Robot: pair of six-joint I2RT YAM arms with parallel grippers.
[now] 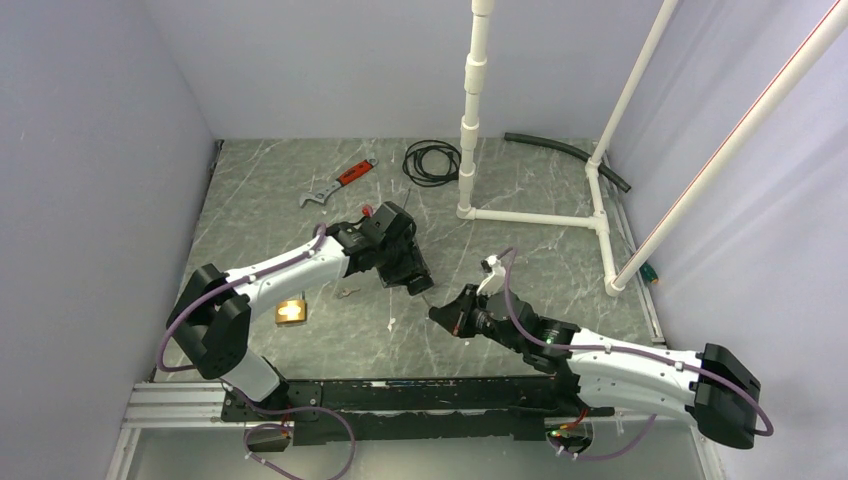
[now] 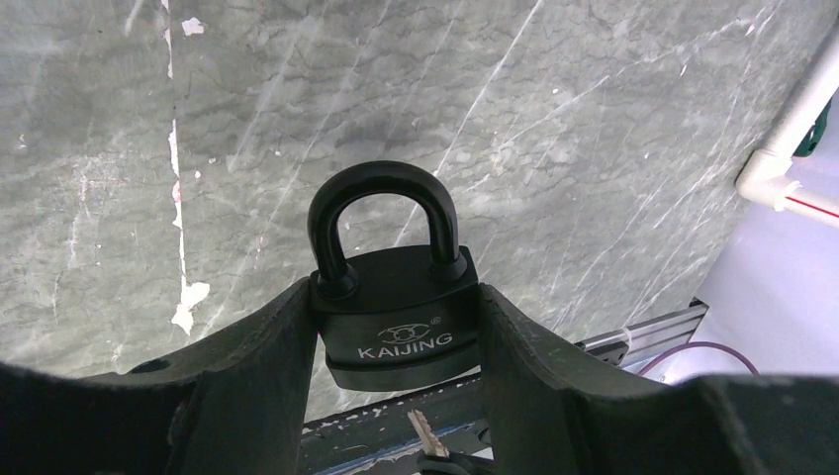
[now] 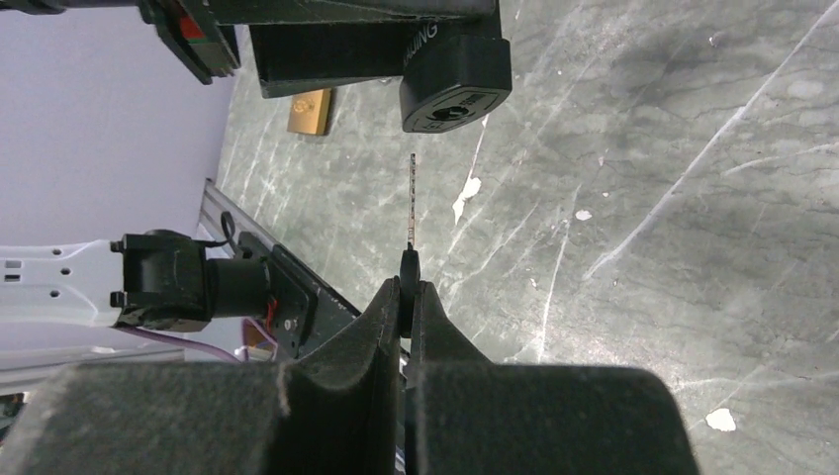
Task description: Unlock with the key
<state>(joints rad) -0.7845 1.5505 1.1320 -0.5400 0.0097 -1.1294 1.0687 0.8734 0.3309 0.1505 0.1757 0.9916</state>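
Right jaws pinching key point(image 3: 407, 272), left jaws clamping padlock point(image 2: 401, 317)

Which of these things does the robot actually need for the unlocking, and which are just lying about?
Needed: black padlock; key.
Lying about: brass padlock; wrench; coiled cable; white pipe frame; black hose.

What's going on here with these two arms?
The left gripper holds a black padlock off the table. The right gripper is shut on a key, its blade aimed at the padlock's keyhole but not yet inserted. A brass padlock lies on the table.
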